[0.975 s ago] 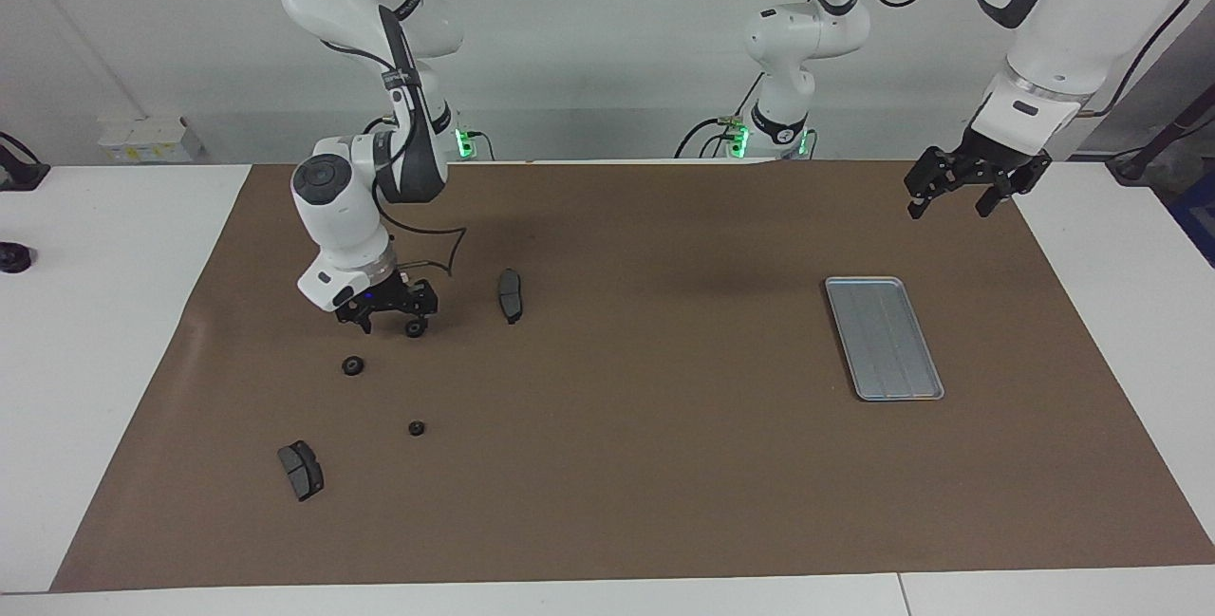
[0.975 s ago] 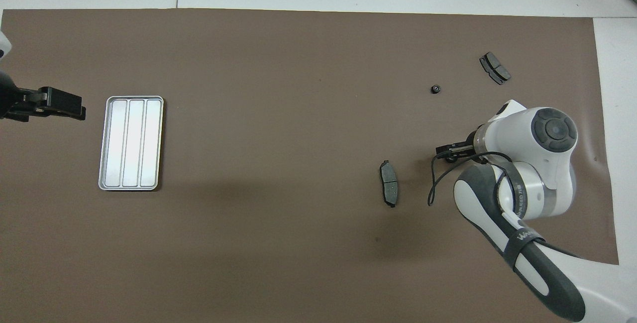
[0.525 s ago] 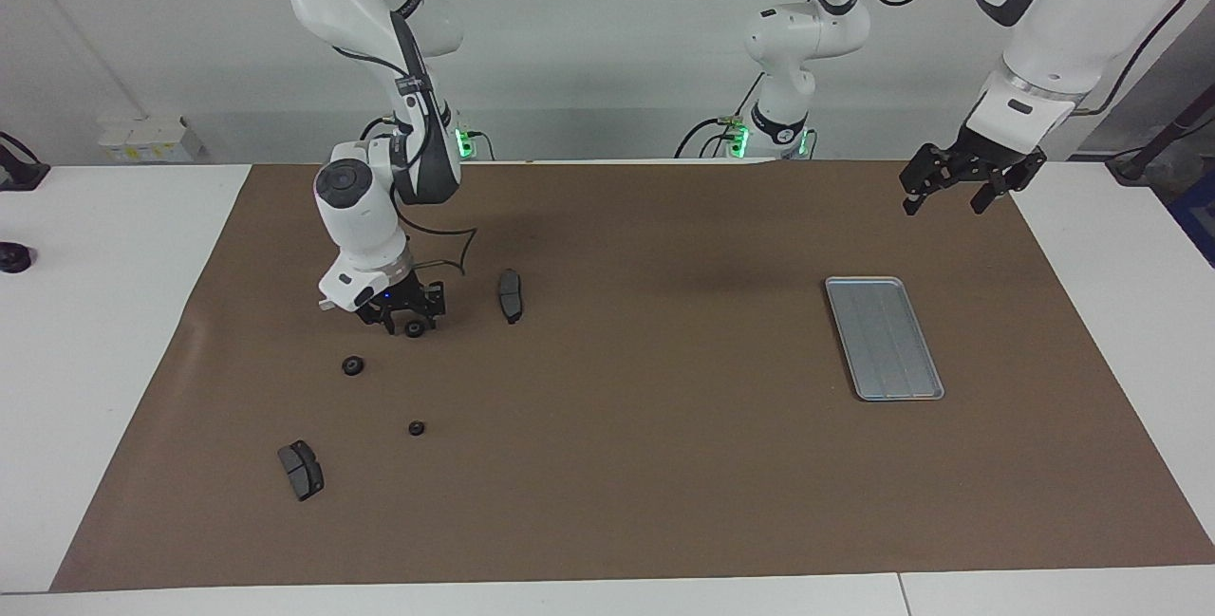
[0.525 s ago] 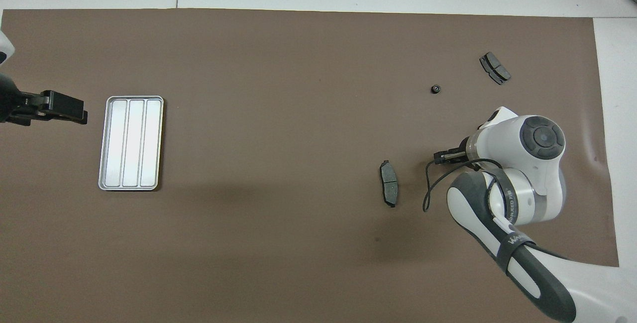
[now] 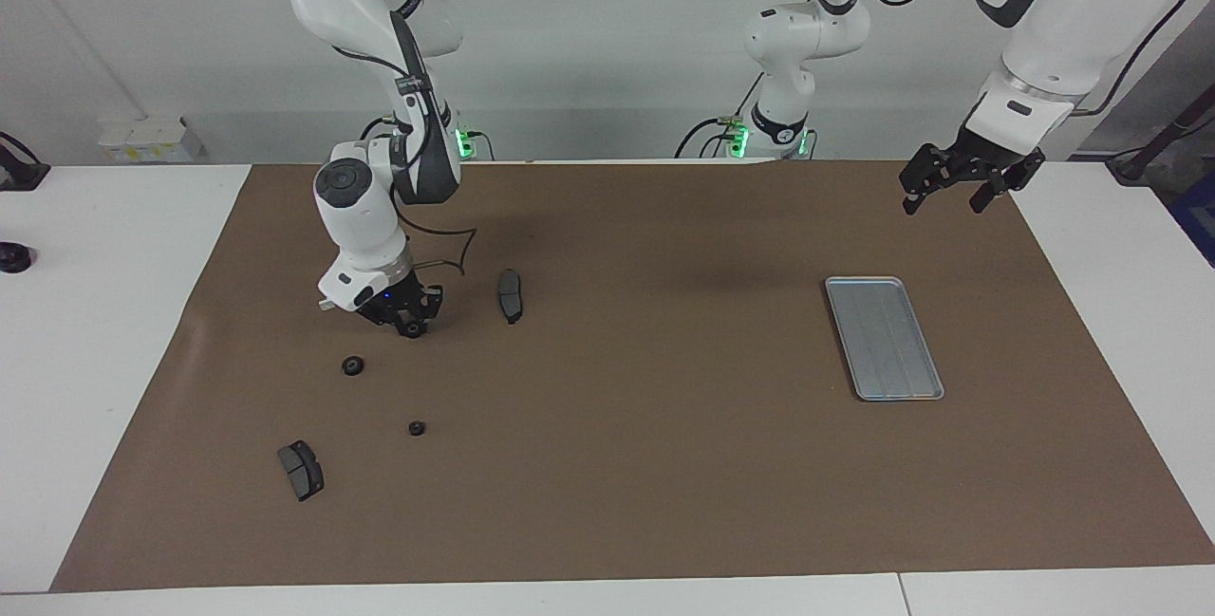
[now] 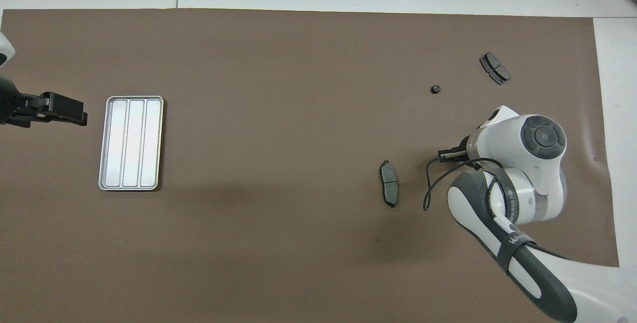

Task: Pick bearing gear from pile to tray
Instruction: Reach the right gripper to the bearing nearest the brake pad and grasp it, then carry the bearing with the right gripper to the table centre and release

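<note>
Brown matting (image 5: 626, 464) covers the surface, and every position below is given relative to the tray (image 5: 884, 338).

Right claw (image 5: 409, 320): down at the mat, well apart from the tray, toward the right arm's end. A second ago its fingers stood wide around a small black gear (image 5: 413, 329); half a second ago they were narrowing; now they have drawn in about it. The gear appears pinched between the fingertips, though it still sits at mat level and nothing has lifted. Judged from this, the grasp is just being completed, and lift and carry to the tray remain to be done.

Left claw (image 5: 952, 187): raised, open and empty, over the mat's edge close to the tray. This arm waits.

Tray: flat, silver-grey, low-rimmed, empty. No part has yet been delivered.

Other loose parts, all well apart from the tray at the right arm's end: a second gear (image 5: 353, 366), a smaller round piece (image 5: 416, 428), one brake pad (image 5: 511, 294) beside the right claw on its tray side, another pad (image 5: 301, 470) farthest from the robots.
</note>
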Motion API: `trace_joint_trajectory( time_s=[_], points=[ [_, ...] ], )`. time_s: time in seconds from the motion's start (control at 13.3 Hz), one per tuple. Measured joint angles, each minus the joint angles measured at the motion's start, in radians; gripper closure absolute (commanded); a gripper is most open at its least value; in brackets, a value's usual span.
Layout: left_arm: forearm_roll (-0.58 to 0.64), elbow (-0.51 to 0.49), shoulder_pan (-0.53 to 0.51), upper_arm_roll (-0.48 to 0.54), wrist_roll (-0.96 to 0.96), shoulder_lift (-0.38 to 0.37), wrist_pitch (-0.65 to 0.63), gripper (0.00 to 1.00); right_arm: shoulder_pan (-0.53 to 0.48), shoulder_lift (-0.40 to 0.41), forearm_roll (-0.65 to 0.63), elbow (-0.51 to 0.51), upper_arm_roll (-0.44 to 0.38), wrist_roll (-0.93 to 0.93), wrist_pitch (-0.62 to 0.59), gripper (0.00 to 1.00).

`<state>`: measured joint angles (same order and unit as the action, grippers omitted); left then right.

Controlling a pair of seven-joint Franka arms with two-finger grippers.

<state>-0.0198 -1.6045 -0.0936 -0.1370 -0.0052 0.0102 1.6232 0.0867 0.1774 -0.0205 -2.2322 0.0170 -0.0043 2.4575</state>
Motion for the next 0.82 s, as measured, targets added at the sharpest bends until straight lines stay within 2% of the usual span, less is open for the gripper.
trace_joint_trajectory(
  time_s=[0.3, 0.67, 0.82],
  points=[
    [0.000, -0.001, 0.000, 0.001, -0.001, 0.000, 0.000, 0.00, 0.048, -0.014, 0.001, 0.083, 0.007, 0.068, -0.042, 1.00],
    [0.000, -0.002, -0.001, 0.002, -0.001, 0.000, -0.005, 0.00, 0.286, -0.008, 0.001, 0.140, 0.015, 0.404, -0.045, 1.00],
    [0.000, -0.004, -0.004, 0.006, -0.001, -0.001, -0.006, 0.00, 0.373, 0.021, 0.001, 0.190, 0.016, 0.513, -0.046, 1.00]
  ],
)
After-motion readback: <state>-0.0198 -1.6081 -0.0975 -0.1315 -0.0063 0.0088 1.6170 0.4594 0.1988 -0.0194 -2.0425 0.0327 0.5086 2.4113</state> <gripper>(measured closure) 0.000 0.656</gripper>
